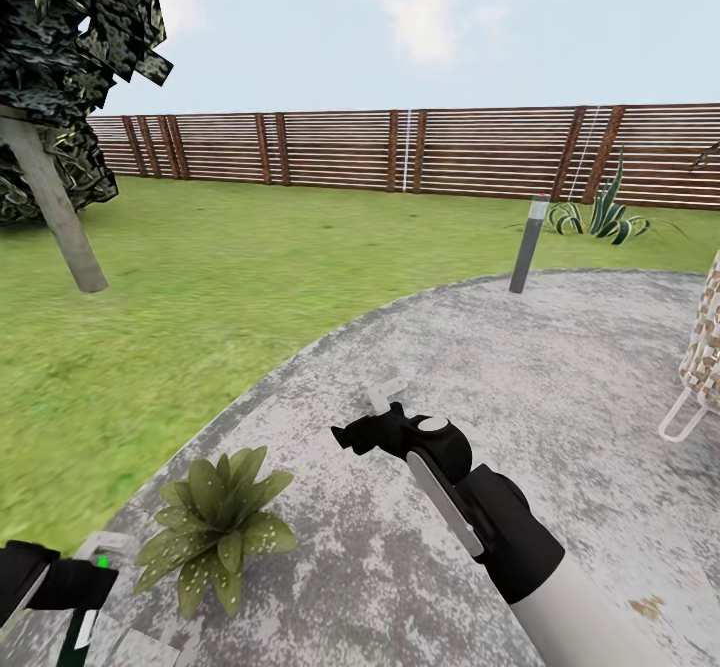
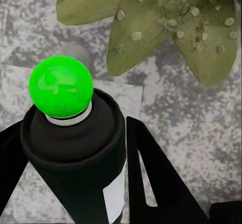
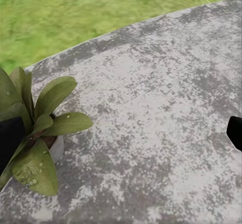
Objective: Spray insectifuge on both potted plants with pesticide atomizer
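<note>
The left gripper [image 2: 75, 183], closed on the upright dark green-capped spray bottle [image 2: 75, 148], sat just beside the pale-speckled green leafy plant [image 1: 215, 527], nearer it than the right gripper [image 1: 350, 437], whose opening could not be told.

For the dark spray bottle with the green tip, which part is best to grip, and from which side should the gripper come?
Grip the pesticide atomizer on its straight cylindrical body, below the green tip, with a finger on each side. The left gripper holds it this way now, one finger flat against the wall, which probably leaves the round tip free to point at the potted plant.
</note>
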{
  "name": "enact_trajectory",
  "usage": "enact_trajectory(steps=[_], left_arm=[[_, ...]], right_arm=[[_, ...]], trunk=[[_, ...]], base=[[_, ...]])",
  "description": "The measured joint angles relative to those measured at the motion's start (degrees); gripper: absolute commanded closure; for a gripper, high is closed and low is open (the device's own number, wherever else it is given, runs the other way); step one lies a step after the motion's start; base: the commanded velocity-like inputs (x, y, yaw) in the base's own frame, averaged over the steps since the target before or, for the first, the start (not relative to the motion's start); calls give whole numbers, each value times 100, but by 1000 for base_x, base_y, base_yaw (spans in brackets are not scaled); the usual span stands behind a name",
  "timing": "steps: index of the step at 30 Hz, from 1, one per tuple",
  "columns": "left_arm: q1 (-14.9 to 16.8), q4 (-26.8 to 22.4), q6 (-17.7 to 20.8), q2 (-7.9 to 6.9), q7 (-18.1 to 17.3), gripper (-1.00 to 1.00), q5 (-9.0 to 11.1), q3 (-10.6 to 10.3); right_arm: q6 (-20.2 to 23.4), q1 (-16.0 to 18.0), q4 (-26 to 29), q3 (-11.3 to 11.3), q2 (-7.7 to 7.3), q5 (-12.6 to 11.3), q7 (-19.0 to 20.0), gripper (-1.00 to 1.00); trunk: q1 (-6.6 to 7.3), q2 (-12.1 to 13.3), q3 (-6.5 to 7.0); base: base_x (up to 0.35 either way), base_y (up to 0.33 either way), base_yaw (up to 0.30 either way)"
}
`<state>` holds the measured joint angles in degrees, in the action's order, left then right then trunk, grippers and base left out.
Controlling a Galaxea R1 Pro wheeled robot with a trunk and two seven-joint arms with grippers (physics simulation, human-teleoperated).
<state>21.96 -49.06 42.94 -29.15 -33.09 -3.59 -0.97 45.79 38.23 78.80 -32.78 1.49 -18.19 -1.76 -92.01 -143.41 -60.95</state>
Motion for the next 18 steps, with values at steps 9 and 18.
enact_trajectory(steps=[9, 18], left_arm=[[1, -23, -11, -24, -631, 100, -190, -102], [1, -70, -14, 32, -1003, 100, -200, -519]], right_arm=[[-7, 0, -13, 6, 0, 1, 0, -100], [11, 0, 28, 37, -2, -3, 2, -100]], trunk=[[0, 0, 0], [0, 0, 0]], base=[[53, 227, 0], [37, 72, 0]])
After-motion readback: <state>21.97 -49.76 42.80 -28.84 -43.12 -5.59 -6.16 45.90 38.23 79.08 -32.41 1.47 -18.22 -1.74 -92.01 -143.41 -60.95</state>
